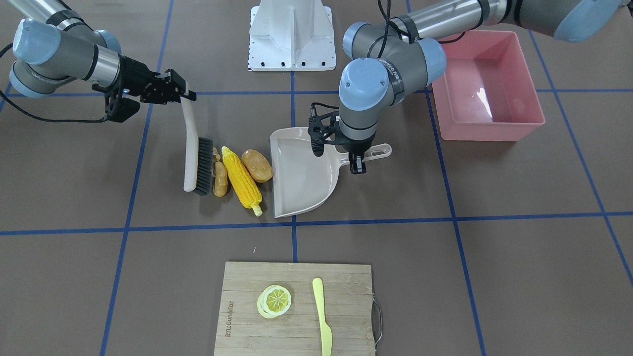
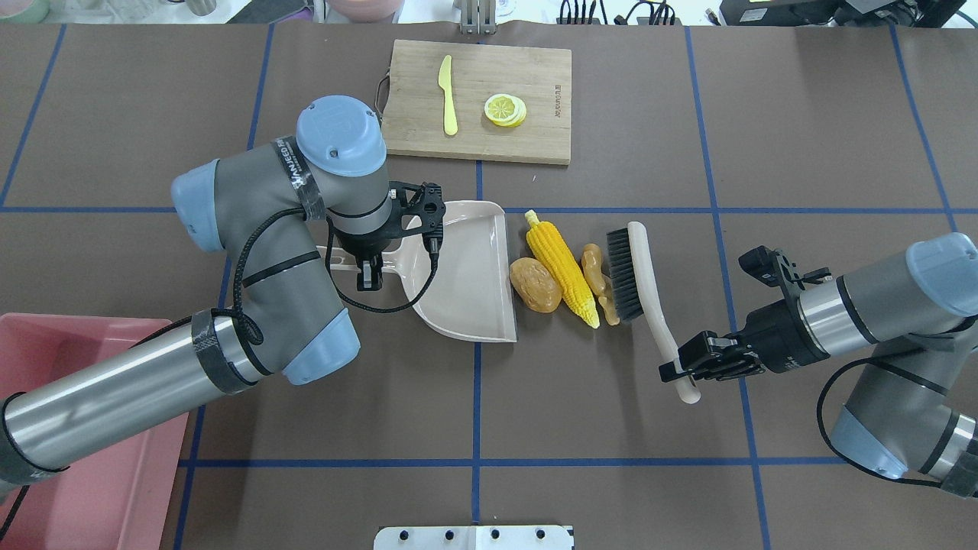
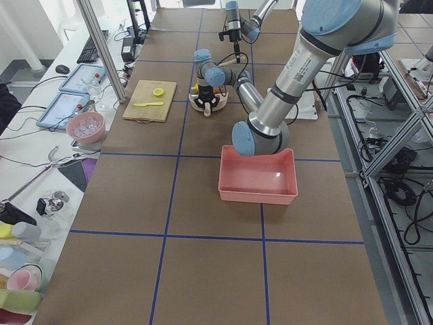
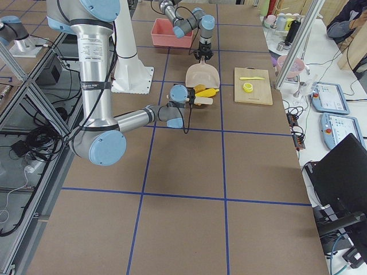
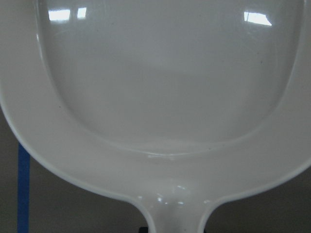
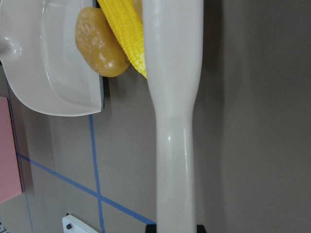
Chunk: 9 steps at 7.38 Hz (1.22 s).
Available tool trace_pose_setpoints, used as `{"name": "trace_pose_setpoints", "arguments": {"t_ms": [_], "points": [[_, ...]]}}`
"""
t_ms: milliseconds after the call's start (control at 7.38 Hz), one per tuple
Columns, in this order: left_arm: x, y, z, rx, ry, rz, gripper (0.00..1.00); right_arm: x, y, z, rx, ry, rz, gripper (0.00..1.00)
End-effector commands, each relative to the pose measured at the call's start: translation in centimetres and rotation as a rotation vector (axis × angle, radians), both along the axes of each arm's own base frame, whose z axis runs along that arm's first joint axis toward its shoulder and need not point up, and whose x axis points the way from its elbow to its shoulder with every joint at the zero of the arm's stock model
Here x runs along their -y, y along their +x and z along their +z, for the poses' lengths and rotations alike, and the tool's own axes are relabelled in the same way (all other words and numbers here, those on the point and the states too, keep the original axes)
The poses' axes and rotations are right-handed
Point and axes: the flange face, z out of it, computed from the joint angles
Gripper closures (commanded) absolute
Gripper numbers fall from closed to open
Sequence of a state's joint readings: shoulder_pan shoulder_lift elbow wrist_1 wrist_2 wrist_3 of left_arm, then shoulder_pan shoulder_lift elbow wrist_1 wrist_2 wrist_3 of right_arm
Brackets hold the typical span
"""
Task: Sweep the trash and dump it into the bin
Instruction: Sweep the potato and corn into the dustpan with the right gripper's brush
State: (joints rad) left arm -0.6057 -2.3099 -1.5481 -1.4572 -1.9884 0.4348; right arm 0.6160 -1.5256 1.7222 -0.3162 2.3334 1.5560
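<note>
The yellow corn cob [image 1: 241, 178], brown potato [image 1: 257, 165] and tan ginger root [image 1: 220, 179] lie in a row on the table. They sit between the brush [image 1: 195, 158] and the open mouth of the beige dustpan [image 1: 296, 173]. My right gripper [image 1: 185, 94] is shut on the brush handle [image 6: 172, 97], with the bristles against the ginger. My left gripper [image 1: 357, 160] is shut on the dustpan handle, and the pan [image 5: 165, 97] is empty. The potato [image 6: 99, 43] touches the pan's lip. The pink bin [image 1: 487, 86] stands empty beside my left arm.
A bamboo cutting board [image 1: 247, 316] on the operators' side holds a lemon slice [image 1: 274, 300] and a yellow knife [image 1: 324, 316]. The white robot base plate [image 1: 292, 34] is at the robot's edge. Blue tape lines cross the brown table.
</note>
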Motion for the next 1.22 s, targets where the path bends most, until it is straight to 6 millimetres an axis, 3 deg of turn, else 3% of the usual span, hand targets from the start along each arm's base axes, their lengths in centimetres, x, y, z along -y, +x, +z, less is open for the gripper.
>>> {"name": "trace_pose_setpoints", "arguments": {"t_ms": [0,271,678,814,1085], "points": [[-1.1,1.0,0.5,0.006,-0.004,0.023,1.00,-1.3,-1.9,0.2,-0.006,0.005,0.004,1.00],[-1.2,1.0,0.8,-0.002,0.001,0.023,1.00,-1.6,-1.4,0.6,-0.003,0.015,0.000,1.00],[-1.1,0.7,1.0,-0.001,0.000,0.020,1.00,-1.9,-2.8,-0.6,0.021,0.022,-0.012,1.00],[-0.7,0.3,1.0,0.003,-0.002,0.013,1.00,-2.0,-3.4,-1.3,0.032,0.030,-0.009,1.00],[-0.6,0.1,1.2,0.011,0.001,0.020,1.00,-3.3,-6.5,-3.2,0.053,0.045,-0.006,1.00]]}}
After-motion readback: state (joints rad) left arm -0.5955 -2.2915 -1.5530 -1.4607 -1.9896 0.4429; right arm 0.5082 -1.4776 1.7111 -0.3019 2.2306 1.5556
